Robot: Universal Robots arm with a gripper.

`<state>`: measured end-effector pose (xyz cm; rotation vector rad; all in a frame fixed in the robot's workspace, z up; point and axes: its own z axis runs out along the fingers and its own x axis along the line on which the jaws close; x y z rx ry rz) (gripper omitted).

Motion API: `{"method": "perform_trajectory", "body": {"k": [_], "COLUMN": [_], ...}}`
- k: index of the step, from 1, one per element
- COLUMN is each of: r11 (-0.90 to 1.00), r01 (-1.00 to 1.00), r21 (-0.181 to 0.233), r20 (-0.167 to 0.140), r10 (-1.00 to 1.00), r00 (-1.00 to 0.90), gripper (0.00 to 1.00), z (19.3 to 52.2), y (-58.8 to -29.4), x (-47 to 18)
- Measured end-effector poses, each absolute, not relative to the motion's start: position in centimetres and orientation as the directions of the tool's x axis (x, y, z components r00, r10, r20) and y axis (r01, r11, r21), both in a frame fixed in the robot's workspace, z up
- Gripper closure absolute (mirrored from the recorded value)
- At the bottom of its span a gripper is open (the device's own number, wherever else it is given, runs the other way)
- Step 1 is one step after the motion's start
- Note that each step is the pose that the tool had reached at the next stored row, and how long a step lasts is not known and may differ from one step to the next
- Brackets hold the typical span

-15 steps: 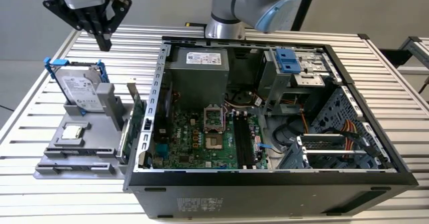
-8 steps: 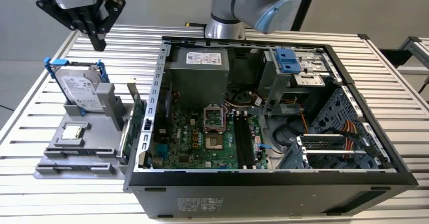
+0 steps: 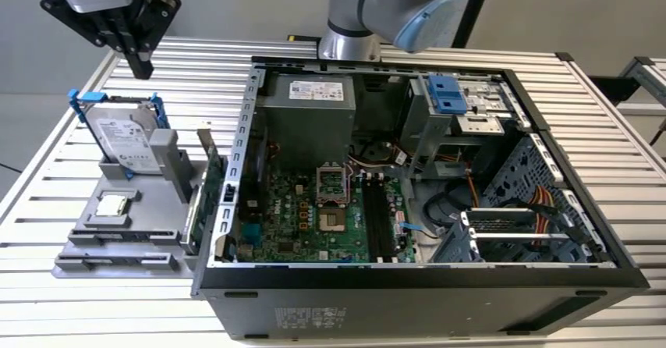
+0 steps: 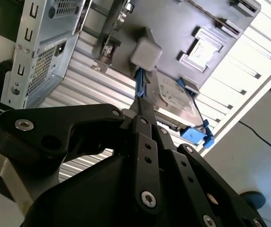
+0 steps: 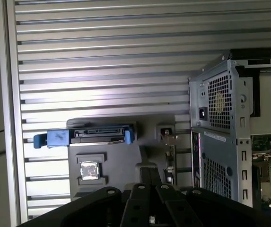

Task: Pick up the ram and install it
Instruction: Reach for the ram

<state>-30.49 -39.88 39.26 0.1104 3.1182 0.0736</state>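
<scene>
Empty gripper over the holder (image 3: 158,206).
We see the gripper (image 4: 140,108) clenched on nothing; the holder below keeps a drive (image 3: 125,141) upright, a chip (image 3: 112,205) and a green card (image 3: 211,180), beside the open case (image 3: 416,289).

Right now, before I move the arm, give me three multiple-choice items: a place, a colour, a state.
1. The gripper hangs: A on the floor; B above the grey holder; C touching the table.
2. The hard drive has a frame that is: A red; B yellow; C blue.
3. The computer case is: A open; B closed; C covered by a cloth.
Key: B, it hovers over the holder at the exterior view's left; C, blue clips flank the drive; A, the motherboard lies exposed.
</scene>
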Motion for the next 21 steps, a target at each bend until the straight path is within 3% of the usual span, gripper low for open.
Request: {"method": "perform_trajectory", "body": {"k": [21], "r11": [0.996], "r01": [0.07], "r21": [0.048], "r20": [-0.019], "r10": [0.071], "r00": [-0.997], "gripper": [1.0], "z": [39.3], "y": [-39.9], "x": [-33.5]}}
